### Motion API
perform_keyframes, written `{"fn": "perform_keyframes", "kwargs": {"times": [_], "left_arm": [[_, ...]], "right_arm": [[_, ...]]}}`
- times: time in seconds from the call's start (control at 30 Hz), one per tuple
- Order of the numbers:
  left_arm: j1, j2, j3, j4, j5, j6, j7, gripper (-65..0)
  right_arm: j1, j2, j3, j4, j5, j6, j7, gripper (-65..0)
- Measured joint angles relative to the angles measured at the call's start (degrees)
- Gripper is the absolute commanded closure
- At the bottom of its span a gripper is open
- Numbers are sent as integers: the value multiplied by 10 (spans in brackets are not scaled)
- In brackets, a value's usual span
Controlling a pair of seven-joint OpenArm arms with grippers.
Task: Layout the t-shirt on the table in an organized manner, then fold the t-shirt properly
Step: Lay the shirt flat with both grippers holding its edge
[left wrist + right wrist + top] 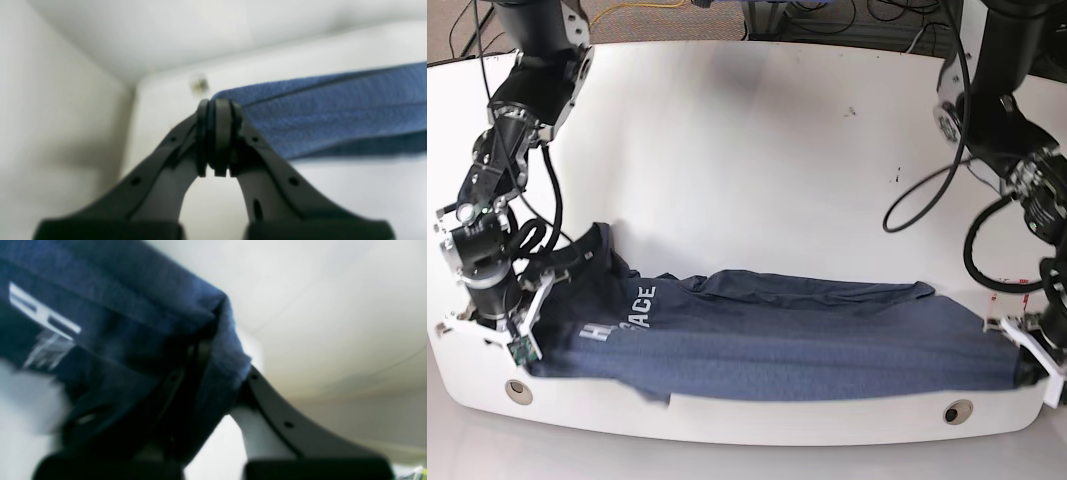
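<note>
T-shirt: a dark blue t-shirt (767, 335) with white lettering is held up in the air, stretched in a long band above the table (747, 170), running from one gripper to the other; in the base view its lower edge shows just short of the table's near rim.
Lettering: the white print (632, 312) shows near the end held by the right arm; only some letters are readable, the rest are hidden in folds.
Left gripper: the left gripper (217, 140) has its jaws pressed together on an edge of the blue cloth — in the left wrist view the fabric comes away from the fingertips (220, 116) toward the right of that picture. In the base view this gripper (1032, 355) is at the cloth's end on that view's right.
Right gripper: the right gripper (213, 373) is closed on the shirt too; in the right wrist view cloth drapes over one finger and hides it, while the other finger (277, 416) shows bare. In the base view it (522, 335) sits at the cloth's end on that view's left.
Table: white and glossy, with a curved near edge — two round grommet holes (519, 389) (954, 412) lie in front of the shirt, and a few dark specks (895, 178) dot the far surface.
Cables: black cables (927, 195) loop from the left arm above the tabletop.
</note>
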Motion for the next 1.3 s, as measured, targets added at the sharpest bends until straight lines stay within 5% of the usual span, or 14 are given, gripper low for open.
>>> {"fn": "perform_keyframes", "kwargs": {"times": [0.2, 0.53, 1.03, 1.3], "left_arm": [[129, 12, -48, 10, -50, 0, 4, -1], [288, 6, -90, 13, -115, 1, -6, -1], [542, -15, -155, 12, -159, 1, -38, -1], [591, -28, -141, 12, -158, -19, -127, -1]], "right_arm": [[-89, -43, 66, 2, 16, -3, 3, 0], [-217, -65, 68, 2, 70, -4, 7, 0], [-409, -66, 66, 2, 139, -7, 6, 0], [-437, -64, 66, 2, 138, -5, 5, 0]]}}
